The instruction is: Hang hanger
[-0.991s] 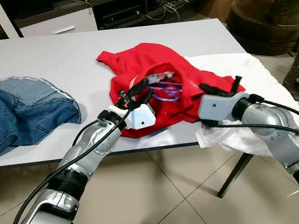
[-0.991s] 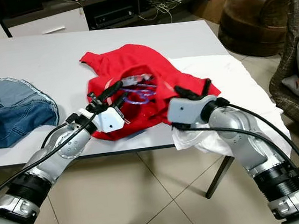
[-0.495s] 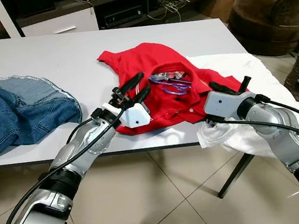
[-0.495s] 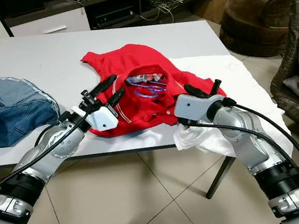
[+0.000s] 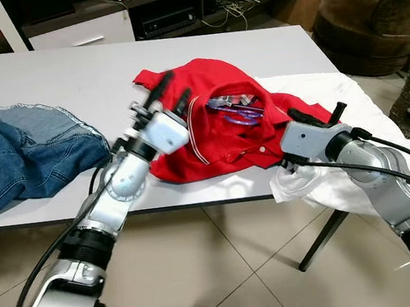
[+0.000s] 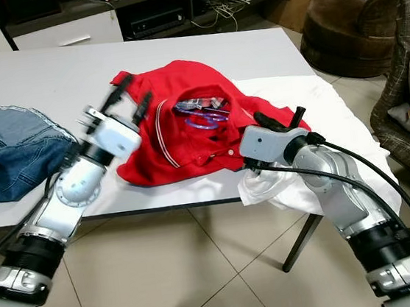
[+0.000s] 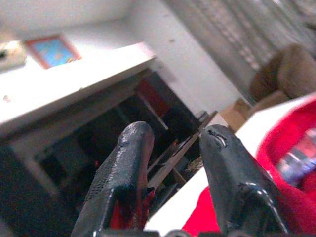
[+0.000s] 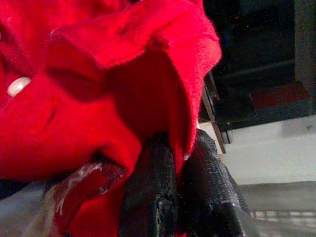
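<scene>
- Left end effector [image 5: 167, 97] is raised above the desk [image 5: 71, 80], over the left edge of the red shirt [image 5: 210, 134]; it is motion-blurred in the head views.
- In the left wrist view its fingers [image 7: 121, 173] are seen parted, with nothing held between them; red cloth shows at their base and beyond them.
- Right end effector [image 5: 318, 116] is set at the right edge of the red shirt, near the desk's front right corner.
- In the right wrist view its fingers [image 8: 153, 197] are seen pressed together with a fold of the red shirt pinched between them, next to a white button [image 8: 19, 86].
- Hanger [image 5: 236, 110] is seen inside the shirt's open collar: purple loops with a clear part, lying on the red cloth between the two end effectors, touched by neither.
- Red shirt is bunched near the desk's front edge, striped placket [image 5: 194, 136] facing up.
- A white cloth [image 5: 334, 183] lies under the shirt's right side and hangs off the desk corner below the right arm.
- Jeans [image 5: 20, 156] are bunched on the desk's left side, well apart from the shirt.
- A brown armchair [image 5: 368, 20] stands beyond the desk's far right corner.
</scene>
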Controlling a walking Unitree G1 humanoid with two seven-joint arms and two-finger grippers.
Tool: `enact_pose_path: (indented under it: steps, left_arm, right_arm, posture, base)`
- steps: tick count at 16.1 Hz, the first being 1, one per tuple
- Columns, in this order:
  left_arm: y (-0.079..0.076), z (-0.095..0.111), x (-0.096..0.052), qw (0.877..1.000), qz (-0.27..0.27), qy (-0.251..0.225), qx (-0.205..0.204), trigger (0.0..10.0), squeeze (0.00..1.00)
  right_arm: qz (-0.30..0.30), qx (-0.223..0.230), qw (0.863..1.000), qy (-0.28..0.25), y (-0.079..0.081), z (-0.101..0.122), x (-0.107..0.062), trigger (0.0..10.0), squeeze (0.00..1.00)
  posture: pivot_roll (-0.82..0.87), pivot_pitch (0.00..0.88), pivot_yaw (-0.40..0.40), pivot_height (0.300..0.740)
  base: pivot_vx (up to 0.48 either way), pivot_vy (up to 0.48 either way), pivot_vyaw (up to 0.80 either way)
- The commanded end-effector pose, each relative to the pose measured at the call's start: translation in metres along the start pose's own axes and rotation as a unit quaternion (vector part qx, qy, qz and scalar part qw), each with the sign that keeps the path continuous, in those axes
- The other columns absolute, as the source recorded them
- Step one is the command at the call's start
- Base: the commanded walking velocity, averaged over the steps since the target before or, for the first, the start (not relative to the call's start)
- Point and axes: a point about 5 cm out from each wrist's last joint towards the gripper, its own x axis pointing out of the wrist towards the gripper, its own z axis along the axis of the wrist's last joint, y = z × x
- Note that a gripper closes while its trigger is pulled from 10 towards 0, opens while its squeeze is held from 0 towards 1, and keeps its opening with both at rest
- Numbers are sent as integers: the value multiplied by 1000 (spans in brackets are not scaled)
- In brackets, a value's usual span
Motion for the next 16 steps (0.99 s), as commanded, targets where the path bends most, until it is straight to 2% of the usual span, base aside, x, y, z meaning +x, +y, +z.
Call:
enact_pose_path:
  steps: [1, 2, 3, 4, 6, 9, 11, 13, 14, 15, 16]
  left_arm:
    - [8, -2, -1, 999, 25, 11, -29, 10000, 176]
    - [14, -4, 0, 997, 57, 21, -58, 10000, 165]
    - [21, -5, 1, 991, 93, 27, -89, 10000, 165]
    - [25, -5, 1, 989, 108, 30, -101, 10000, 161]
    - [35, -7, -1, 975, 165, 37, -146, 10000, 153]
    - [37, -9, -8, 963, 190, 49, -187, 10000, 122]
    - [30, -4, -15, 968, 149, 41, -196, 10000, 110]
    - [8, 8, -24, 970, 54, 32, -234, 10000, 98]
    - [3, 11, -26, 970, 32, 29, -238, 10000, 98]
    - [-8, 16, -32, 966, 6, 27, -257, 10000, 102]
    - [-23, 25, -41, 957, -25, 28, -288, 10000, 102]
  right_arm:
    - [-32, 20, 999, 1, -15, 0, 2, 0, 0]
    - [-40, 39, 998, -2, -17, 1, 3, 0, 0]
    - [-57, 78, 995, -13, -22, 6, 4, 0, 0]
    - [-65, 95, 993, -20, -25, 8, 4, 0, 0]
    - [-84, 154, 983, -48, -34, 18, 6, 0, 0]
    - [-66, 198, 975, -70, -34, 27, 9, 0, 0]
    - [-54, 237, 966, -86, -37, 34, 11, 0, 0]
    - [-40, 279, 954, -101, -43, 39, 12, 0, 0]
    - [-36, 287, 952, -103, -44, 39, 13, 0, 0]
    - [-28, 304, 946, -107, -46, 41, 13, 0, 0]
    - [-20, 333, 936, -113, -49, 43, 14, 0, 0]
  posture:
    - [56, 9, -7, 740]
    - [56, 9, -7, 740]
    - [56, 9, -7, 740]
    - [56, 9, -6, 740]
    - [55, 8, -6, 740]
    - [55, 6, -10, 740]
    - [59, 5, -15, 740]
    - [67, 2, -19, 740]
    - [67, 2, -19, 740]
    - [72, 2, -21, 740]
    - [74, 1, -21, 740]
  base:
    - [0, 0, 0]
    - [0, 0, 0]
    - [0, 0, 0]
    - [0, 0, 0]
    - [0, 0, 0]
    - [0, 0, 0]
    - [0, 0, 0]
    - [0, 0, 0]
    - [0, 0, 0]
    - [0, 0, 0]
    - [0, 0, 0]
